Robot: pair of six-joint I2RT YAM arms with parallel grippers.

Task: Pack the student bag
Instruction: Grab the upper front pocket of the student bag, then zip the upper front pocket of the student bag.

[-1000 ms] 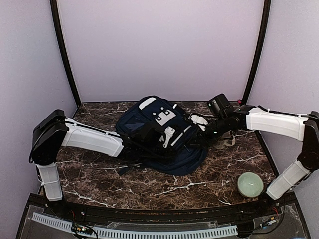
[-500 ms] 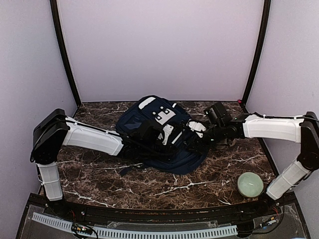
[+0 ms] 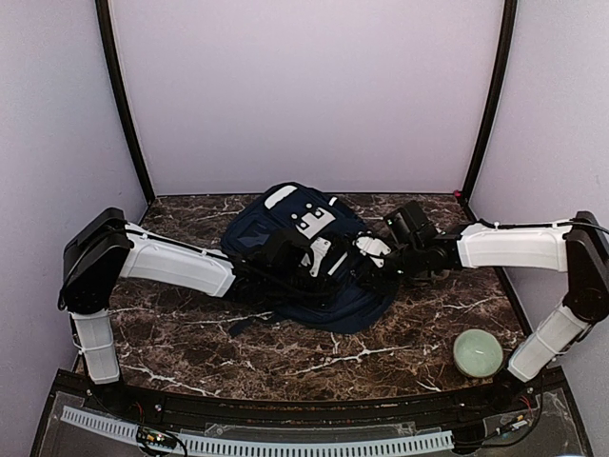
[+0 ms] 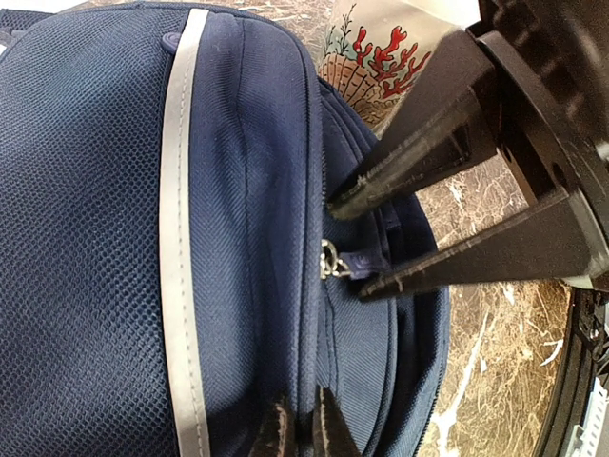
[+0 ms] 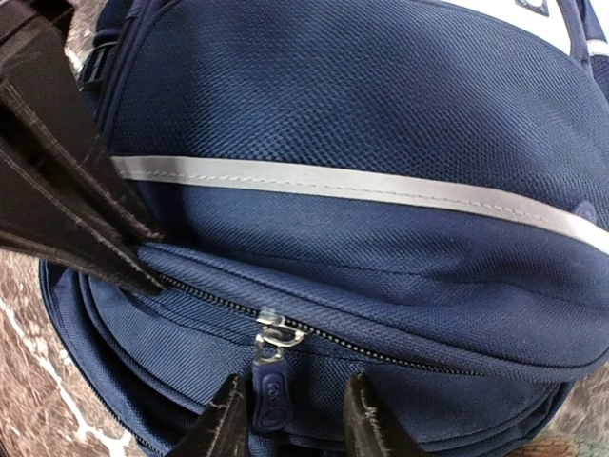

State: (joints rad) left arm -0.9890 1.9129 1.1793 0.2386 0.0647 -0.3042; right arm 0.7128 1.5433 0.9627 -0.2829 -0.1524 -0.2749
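Observation:
The navy student bag (image 3: 304,257) lies flat in the middle of the marble table. My left gripper (image 4: 303,414) is shut on a fold of the bag's fabric (image 4: 95,238) beside a zip seam. My right gripper (image 5: 295,400) reaches in from the right and stands open. The dark-blue zip pull (image 5: 271,395) hangs between its fingers, close to the left one. Seen in the left wrist view, the right gripper's fingertips (image 4: 366,286) sit on either side of that pull (image 4: 333,259). A grey reflective stripe (image 5: 333,181) runs above the zip.
A pale green round bowl (image 3: 477,352) sits at the front right, near the right arm's base. An object printed with red coral (image 4: 376,57) lies just beyond the bag. Purple walls close in the table (image 3: 190,333) at the back and sides.
My right gripper has moved left onto the bag's edge and its jaws have narrowed around the zip pull. The left arm and bag have stayed put.

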